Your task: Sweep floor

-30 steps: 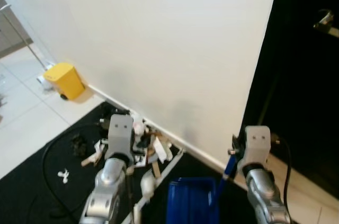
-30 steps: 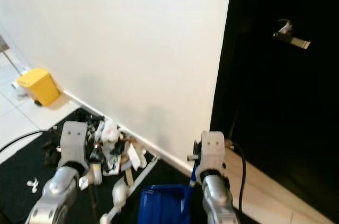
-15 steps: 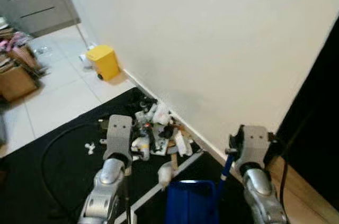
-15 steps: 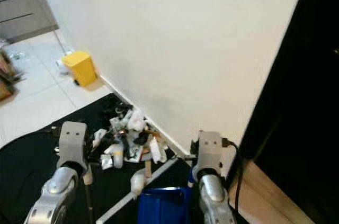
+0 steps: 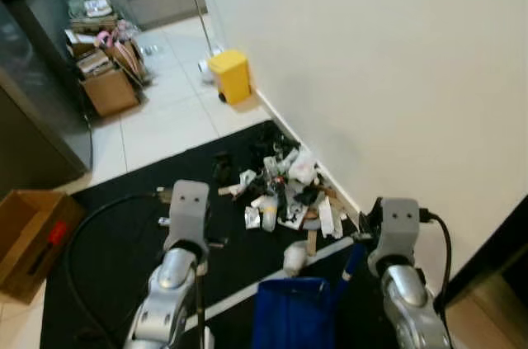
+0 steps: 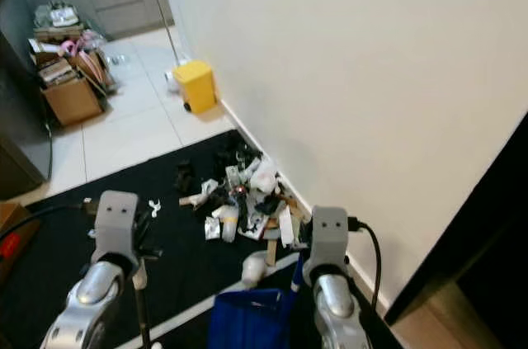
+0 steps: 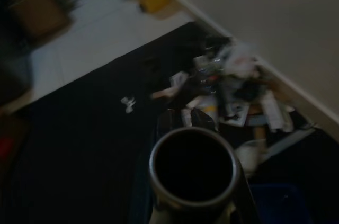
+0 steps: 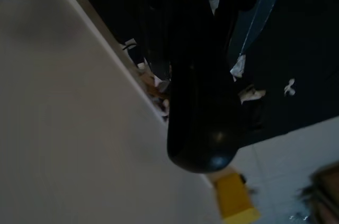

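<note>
Jaws' state: closed on a handle, each arm. Eye views — heap of mixed paper and plastic litter (image 5: 285,192) on black mat (image 5: 115,258) against the wall, blue plastic dustpan (image 5: 297,314) just beside it. Left wrist view: dark hollow tube (image 7: 193,168), likely a stiff, light broom handle — grip near the top end.

We see no readable text, labels, brands or numbers anywhere. The yellow bin (image 5: 230,76) in the upper middle of the frame is plain, the cardboard boxes (image 5: 108,91) at upper left show no legible print, and the litter pile (image 5: 285,192) by the wall is too blurred to read.
</note>
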### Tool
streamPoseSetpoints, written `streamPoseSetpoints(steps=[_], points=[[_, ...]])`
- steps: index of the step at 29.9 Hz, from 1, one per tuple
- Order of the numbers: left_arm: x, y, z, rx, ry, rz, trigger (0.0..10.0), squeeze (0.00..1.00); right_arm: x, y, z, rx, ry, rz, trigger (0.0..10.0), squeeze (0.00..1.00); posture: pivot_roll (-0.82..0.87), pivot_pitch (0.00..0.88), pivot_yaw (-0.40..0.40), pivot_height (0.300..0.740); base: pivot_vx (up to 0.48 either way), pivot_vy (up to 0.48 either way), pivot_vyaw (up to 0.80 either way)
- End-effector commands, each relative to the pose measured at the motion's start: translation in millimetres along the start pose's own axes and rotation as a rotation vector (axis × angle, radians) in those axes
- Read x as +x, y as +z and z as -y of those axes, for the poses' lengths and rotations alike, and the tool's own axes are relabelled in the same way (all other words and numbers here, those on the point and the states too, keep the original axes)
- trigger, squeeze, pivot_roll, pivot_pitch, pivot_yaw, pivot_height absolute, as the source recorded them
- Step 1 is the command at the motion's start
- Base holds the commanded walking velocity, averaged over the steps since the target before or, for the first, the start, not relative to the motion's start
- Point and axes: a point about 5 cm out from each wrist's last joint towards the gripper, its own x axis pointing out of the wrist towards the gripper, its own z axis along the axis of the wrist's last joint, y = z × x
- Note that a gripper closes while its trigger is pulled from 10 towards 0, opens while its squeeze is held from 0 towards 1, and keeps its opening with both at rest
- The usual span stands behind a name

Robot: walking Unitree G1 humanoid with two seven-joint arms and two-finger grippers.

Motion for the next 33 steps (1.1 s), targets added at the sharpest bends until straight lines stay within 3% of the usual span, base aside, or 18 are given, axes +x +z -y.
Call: streamPoseSetpoints(steps=[1, 33], points=[[-1.4, -1.5, -5.4, 0.023, 0.018, -0.007, 10.0, 0.00, -0.7, 2.0, -4.3, 0.002, 0.013, 0.017, 10.0, 0.00, 0.00, 0.067, 0.082, 0.740, 0.000, 0.000, 0.78], [-0.4, -1.0, -4.2, 0.019, 0.018, -0.006, 10.0, 0.00, -0.3, 2.0, -2.5, 0.003, -0.007, 0.015, 10.0, 0.00, 0.00, 0.068, 0.080, 0.740, 0.000, 0.000, 0.78]])
